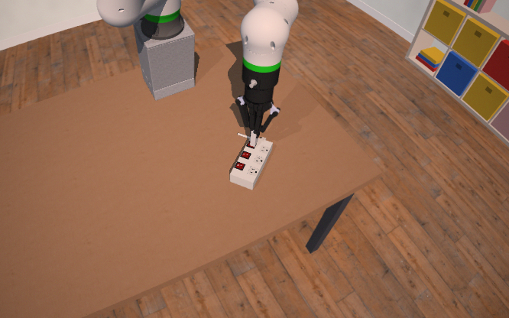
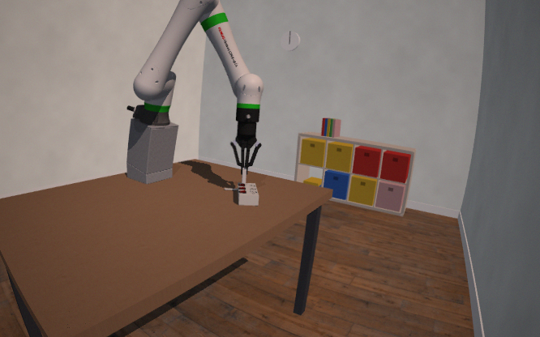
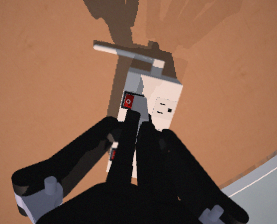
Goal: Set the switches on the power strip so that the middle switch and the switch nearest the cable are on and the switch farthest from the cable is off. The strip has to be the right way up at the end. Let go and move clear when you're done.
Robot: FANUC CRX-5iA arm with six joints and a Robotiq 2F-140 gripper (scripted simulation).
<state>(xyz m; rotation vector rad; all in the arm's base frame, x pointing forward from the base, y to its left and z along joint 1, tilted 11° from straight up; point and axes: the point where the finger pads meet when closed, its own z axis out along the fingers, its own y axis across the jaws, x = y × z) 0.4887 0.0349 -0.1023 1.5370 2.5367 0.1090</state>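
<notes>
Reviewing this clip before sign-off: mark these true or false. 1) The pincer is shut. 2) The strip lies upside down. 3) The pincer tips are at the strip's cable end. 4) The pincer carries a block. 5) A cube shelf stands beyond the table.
1) True: the pincer is shut, fingers together.
2) False: the power strip lies face up, red switches showing.
3) True: the tips are over the end where the cable stub sticks out.
4) False: it holds nothing.
5) True: the cube shelf stands by the wall beyond the table.

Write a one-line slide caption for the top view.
Shut gripper presses its fingertips onto the cable-end switch of an upright white power strip on a brown table.
</notes>
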